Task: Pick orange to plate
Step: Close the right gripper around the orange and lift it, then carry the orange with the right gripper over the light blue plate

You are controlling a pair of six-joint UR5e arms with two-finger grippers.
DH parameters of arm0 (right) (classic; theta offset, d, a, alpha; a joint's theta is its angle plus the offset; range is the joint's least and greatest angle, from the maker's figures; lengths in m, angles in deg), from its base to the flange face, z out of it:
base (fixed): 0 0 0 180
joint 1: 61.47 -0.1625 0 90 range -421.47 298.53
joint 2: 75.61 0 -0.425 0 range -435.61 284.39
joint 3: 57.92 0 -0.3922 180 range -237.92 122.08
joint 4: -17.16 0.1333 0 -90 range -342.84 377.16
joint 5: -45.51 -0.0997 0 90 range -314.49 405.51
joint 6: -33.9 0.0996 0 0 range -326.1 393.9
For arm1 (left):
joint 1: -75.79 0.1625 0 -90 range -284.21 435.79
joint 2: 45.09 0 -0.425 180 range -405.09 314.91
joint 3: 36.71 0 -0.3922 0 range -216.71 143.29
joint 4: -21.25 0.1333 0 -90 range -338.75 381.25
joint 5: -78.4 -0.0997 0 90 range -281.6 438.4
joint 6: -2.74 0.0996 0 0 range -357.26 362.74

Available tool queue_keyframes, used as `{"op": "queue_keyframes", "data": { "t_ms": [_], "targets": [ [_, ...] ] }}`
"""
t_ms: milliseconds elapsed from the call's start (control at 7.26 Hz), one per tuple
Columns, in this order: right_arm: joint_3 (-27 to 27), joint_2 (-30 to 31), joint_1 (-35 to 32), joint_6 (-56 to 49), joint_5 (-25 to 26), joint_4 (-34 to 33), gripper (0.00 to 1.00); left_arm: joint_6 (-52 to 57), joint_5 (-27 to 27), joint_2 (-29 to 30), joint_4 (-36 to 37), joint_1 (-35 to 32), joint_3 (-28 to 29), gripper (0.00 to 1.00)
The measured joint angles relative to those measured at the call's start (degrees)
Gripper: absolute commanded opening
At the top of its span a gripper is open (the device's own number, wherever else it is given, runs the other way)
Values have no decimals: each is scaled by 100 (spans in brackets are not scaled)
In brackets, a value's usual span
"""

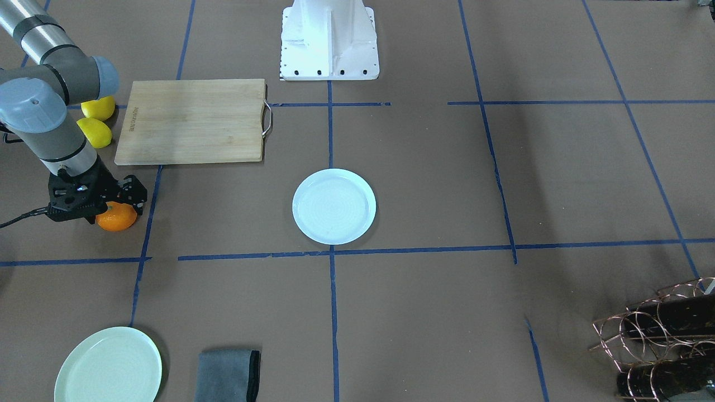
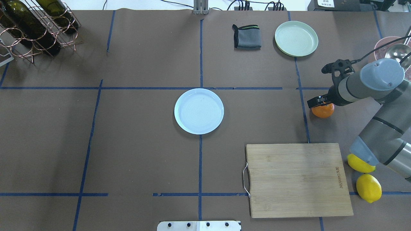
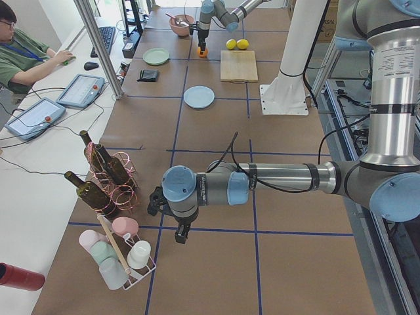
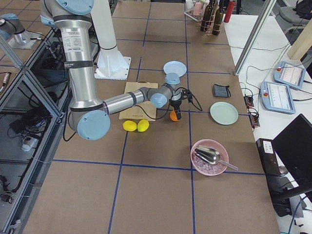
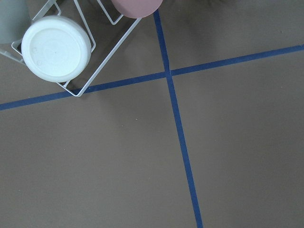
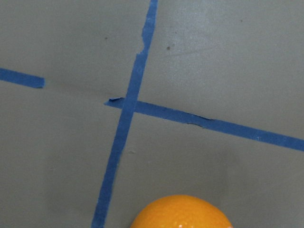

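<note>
The orange [image 1: 118, 219] [image 2: 323, 111] rests on the brown table on the robot's right side, next to a blue tape line. My right gripper [image 1: 107, 205] [image 2: 321, 103] hangs straight down over it, fingers straddling its top, apparently open. The right wrist view shows only the top of the orange [image 6: 179, 213] at the bottom edge. The bluish-white plate [image 1: 334, 206] [image 2: 199, 111] lies empty at the table's centre, well apart from the fruit. My left gripper [image 3: 178, 235] hovers low over the far end near the cup rack; I cannot tell whether it is open or shut.
Two lemons [image 2: 368, 187] lie beside a wooden cutting board [image 2: 297, 179] near the right arm. A mint-green plate [image 2: 296, 38] and grey cloth [image 2: 247, 37] sit farther out. A pink bowl with a scoop [image 4: 209, 157], a bottle rack [image 2: 35, 29] and a cup rack [image 3: 125, 259] stand at the edges.
</note>
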Motion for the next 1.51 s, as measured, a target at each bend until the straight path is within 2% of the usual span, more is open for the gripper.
{"op": "queue_keyframes", "data": {
  "t_ms": [138, 275, 413, 551, 964, 1101, 1239, 1377, 1514],
  "targets": [
    [43, -1, 60, 0, 55, 4, 100, 0, 0, 0, 0, 0, 2, 100],
    [76, 2, 89, -12, 81, 9, 74, 0, 0, 0, 0, -1, 2, 100],
    [89, 8, 99, -31, 95, 11, 8, 0, 0, 0, 0, -1, 3, 100],
    [82, 6, 100, -45, 96, 12, 0, 0, 0, 0, 0, 0, 2, 100],
    [-313, -226, 122, 129, 50, -188, 0, 2, 0, 0, -2, 2, -1, 100],
    [-393, -733, 206, 509, 53, -622, 0, 4, 0, 0, -2, 2, -4, 100],
    [-371, -1497, 406, 1062, 92, -1280, 0, 2, 0, 0, -6, 2, -8, 100],
    [-215, -2237, 649, 1607, 225, -1804, 0, 2, 0, 0, -8, 1, -9, 100],
    [130, -2906, 930, 2157, 482, -2059, 0, 4, 0, 0, -8, -1, -10, 100]
  ]
}}
